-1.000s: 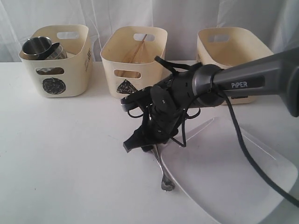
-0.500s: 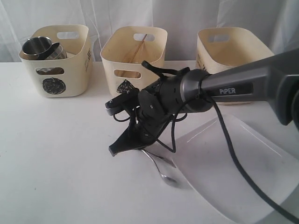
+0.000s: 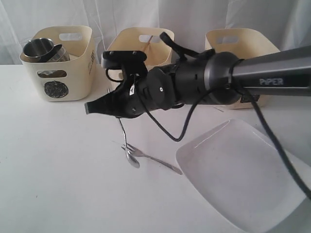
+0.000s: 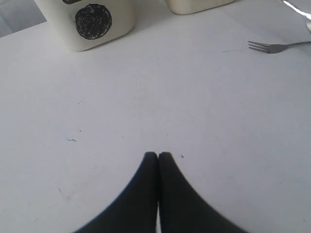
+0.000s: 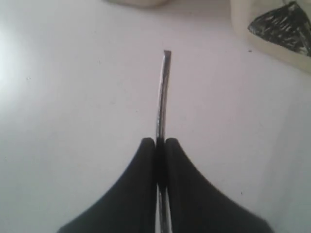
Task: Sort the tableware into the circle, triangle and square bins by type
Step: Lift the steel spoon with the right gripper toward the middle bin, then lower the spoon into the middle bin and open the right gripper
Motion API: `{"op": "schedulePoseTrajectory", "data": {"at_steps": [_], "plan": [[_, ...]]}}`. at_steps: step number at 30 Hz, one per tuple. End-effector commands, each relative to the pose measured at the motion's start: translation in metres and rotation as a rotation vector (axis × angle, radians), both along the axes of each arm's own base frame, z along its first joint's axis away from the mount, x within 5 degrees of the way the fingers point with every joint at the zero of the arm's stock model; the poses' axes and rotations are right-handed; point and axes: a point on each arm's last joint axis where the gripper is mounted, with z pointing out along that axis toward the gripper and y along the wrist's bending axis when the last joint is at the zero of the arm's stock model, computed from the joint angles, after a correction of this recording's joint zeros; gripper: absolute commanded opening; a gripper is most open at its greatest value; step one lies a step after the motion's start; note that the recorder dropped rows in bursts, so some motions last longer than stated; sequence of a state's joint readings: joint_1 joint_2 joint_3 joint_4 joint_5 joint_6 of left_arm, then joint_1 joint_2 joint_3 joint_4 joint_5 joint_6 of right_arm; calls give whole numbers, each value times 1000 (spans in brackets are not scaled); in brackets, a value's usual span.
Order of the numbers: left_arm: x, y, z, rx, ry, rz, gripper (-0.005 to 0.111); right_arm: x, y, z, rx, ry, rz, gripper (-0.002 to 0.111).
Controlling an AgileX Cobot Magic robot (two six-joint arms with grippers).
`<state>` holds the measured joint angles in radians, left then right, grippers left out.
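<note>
My right gripper [image 3: 90,108] is shut on the steel spoon's [image 3: 129,151] handle; the handle [image 5: 162,97] sticks out past the fingertips. It hangs over the table in front of the triangle bin [image 3: 127,73], [image 5: 279,29]. The spoon's bowl end dangles low, beside the fork [image 3: 154,159] lying on the table. The white square plate [image 3: 243,179] lies at the front right. Two steel mugs [image 3: 41,48] sit in the circle bin [image 3: 58,73]; chopsticks [image 3: 147,43] lean in the triangle bin. My left gripper [image 4: 158,154] is shut and empty above bare table.
The square bin [image 3: 235,46] stands at the back right, partly behind my right arm. In the left wrist view, the circle bin [image 4: 92,22] and the fork [image 4: 272,47] lie ahead. A white curtain closes off the back.
My right gripper closed on the spoon beside the plate, lifted it and swung it left and back toward the triangle bin. The fork now lies uncovered. The left gripper stayed shut.
</note>
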<state>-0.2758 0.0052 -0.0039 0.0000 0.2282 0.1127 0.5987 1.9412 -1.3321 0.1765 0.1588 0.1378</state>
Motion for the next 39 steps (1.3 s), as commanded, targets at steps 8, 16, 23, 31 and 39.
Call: {"op": "schedulePoseTrajectory", "data": {"at_steps": [8, 16, 23, 31, 39], "plan": [[0, 0, -1, -1, 3, -5, 0, -23, -92, 38, 261, -399, -315, 0], [0, 0, -1, -1, 3, -5, 0, 22, -136, 62, 534, -555, -556, 0], [0, 0, -1, -1, 3, -5, 0, 79, -130, 60, 583, -597, -547, 0], [0, 0, -1, -1, 3, -5, 0, 122, -118, 50, 517, -632, -505, 0], [0, 0, -1, -1, 3, -5, 0, 163, -105, 52, 334, -729, -425, 0]]}}
